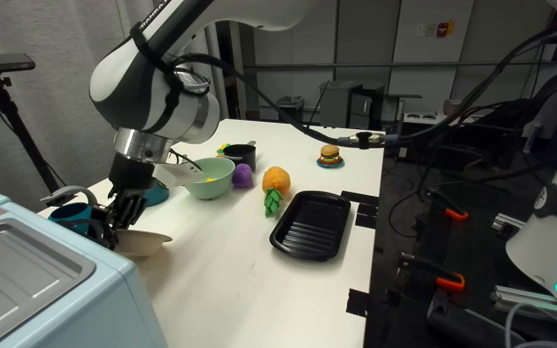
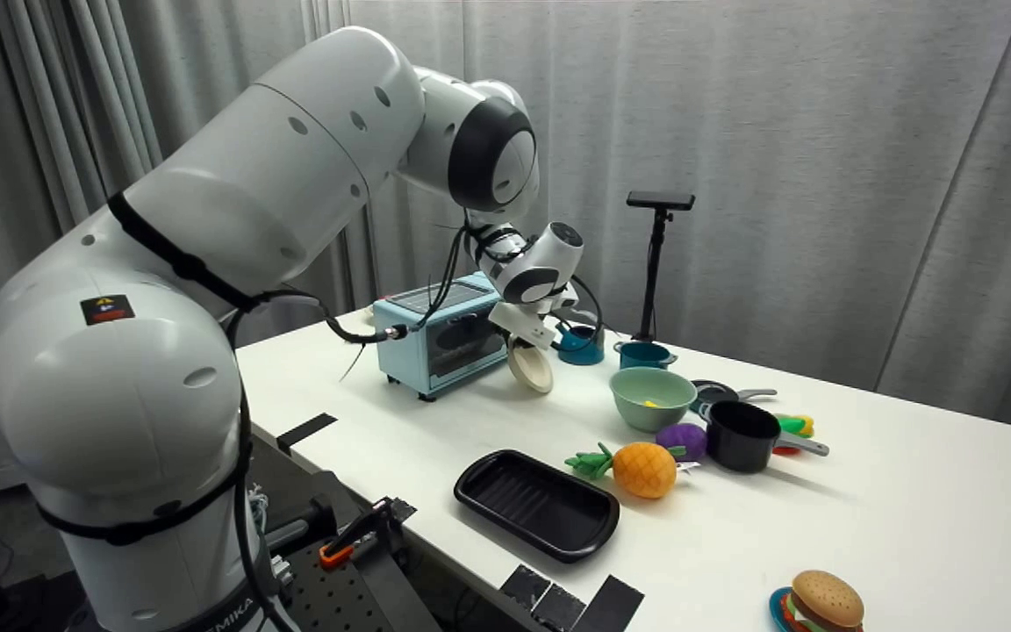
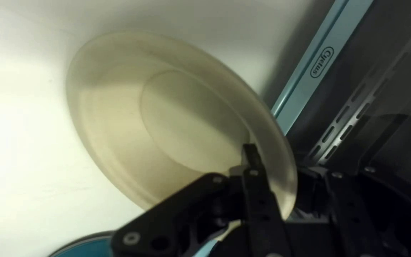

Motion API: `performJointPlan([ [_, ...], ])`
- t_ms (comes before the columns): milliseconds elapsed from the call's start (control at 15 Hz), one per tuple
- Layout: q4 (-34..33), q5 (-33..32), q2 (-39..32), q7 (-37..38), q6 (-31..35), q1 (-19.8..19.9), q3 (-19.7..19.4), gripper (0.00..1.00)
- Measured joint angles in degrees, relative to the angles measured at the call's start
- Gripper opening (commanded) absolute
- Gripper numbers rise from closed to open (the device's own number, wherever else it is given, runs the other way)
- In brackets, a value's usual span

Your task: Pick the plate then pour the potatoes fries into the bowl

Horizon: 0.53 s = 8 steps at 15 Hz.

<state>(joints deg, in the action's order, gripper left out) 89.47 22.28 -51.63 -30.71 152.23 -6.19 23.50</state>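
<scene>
The cream plate (image 3: 184,117) fills the middle of the wrist view, tilted steeply, with no fries on it. It also shows low by the oven in both exterior views (image 1: 143,243) (image 2: 532,369). My gripper (image 3: 280,160) has one finger on the plate's inner side and one behind its rim, shut on the edge. In an exterior view the gripper (image 1: 114,227) is partly behind the oven. I cannot tell whether the plate's lower edge touches the table. The mint-green bowl (image 1: 211,192) (image 2: 646,423) stands upright, with yellow fries (image 1: 210,180) (image 2: 650,404) partly visible inside.
The light-blue toaster oven (image 1: 128,285) (image 2: 444,333) (image 3: 309,67) stands right beside the plate. Teal pots (image 1: 156,194) (image 2: 643,355), a purple toy (image 2: 681,439), a pineapple toy (image 2: 644,470), a black pot (image 2: 742,436), a black tray (image 2: 536,505) and a burger (image 1: 330,155) are on the table.
</scene>
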Motion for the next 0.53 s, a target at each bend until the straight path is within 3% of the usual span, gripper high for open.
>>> performJointPlan([
  [533, 2.8, -8.7, -0.6, 0.0, 6.8, 1.1, -0.3, 0.01],
])
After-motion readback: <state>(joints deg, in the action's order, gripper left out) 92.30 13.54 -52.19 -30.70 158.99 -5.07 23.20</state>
